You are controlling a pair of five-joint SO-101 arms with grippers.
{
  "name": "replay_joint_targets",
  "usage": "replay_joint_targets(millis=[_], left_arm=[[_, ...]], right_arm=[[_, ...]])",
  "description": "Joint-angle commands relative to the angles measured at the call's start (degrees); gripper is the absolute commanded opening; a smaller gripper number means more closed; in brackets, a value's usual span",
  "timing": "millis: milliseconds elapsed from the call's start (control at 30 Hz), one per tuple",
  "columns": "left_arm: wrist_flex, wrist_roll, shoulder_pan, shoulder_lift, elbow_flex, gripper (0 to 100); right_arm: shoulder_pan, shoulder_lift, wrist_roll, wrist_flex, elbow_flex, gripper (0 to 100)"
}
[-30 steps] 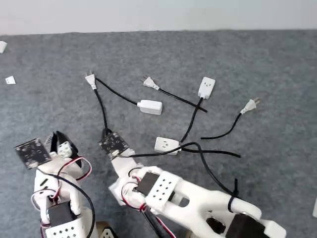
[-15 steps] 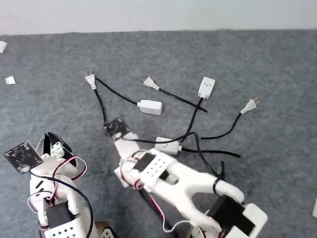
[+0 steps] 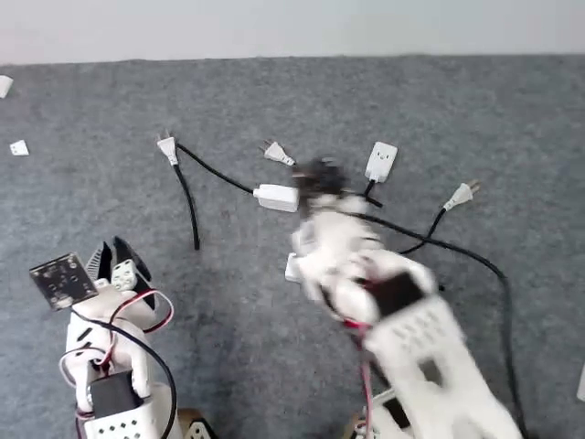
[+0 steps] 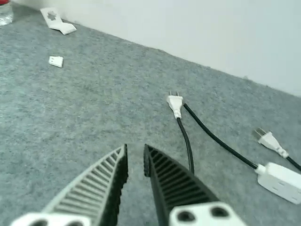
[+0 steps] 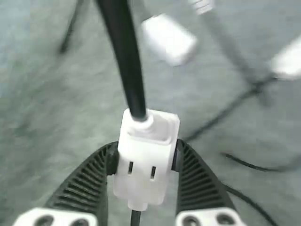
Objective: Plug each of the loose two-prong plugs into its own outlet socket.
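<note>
My right gripper (image 5: 146,149) is shut on a white outlet socket (image 5: 148,162) with two slots and a black cable coming out of it. In the high view this gripper (image 3: 322,187) hangs blurred over the middle of the carpet, between two more white sockets (image 3: 276,197) (image 3: 381,161). Three two-prong plugs lie loose on black cords: one at the left (image 3: 166,146), one in the middle (image 3: 277,153), one at the right (image 3: 462,195). My left gripper (image 4: 135,151) is open by a narrow gap and holds nothing, short of the left plug (image 4: 175,101).
Black cords (image 3: 187,197) cross the grey carpet between plugs and sockets, and one long cord (image 3: 457,249) trails off past the right arm. Small white scraps (image 3: 19,147) lie at the far left. A pale wall (image 3: 292,27) borders the back.
The right arm has swung up and to the right, carrying the socket and dragging its cord along. The left arm's wrist shifted slightly.
</note>
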Motion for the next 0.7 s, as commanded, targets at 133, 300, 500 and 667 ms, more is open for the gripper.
replay_joint_targets(millis=[133, 300, 500, 667], left_arm=[[1.85, -0.97, 2.81, 0.18, -1.27, 2], [4.66, -1.05, 4.57, 0.26, -1.45, 1], [6.95, -1.05, 4.57, 0.26, -1.63, 1], [6.95, -1.05, 5.36, 0.26, -1.63, 2]], right_arm=[[36.97, -18.77, 6.42, 9.45, 0.09, 0.8], [61.32, -13.93, 6.77, 2.51, 0.18, 0.8], [77.05, 0.92, 6.77, -18.59, 3.96, 0.8], [80.31, 15.16, 6.86, -33.10, 4.84, 0.8]])
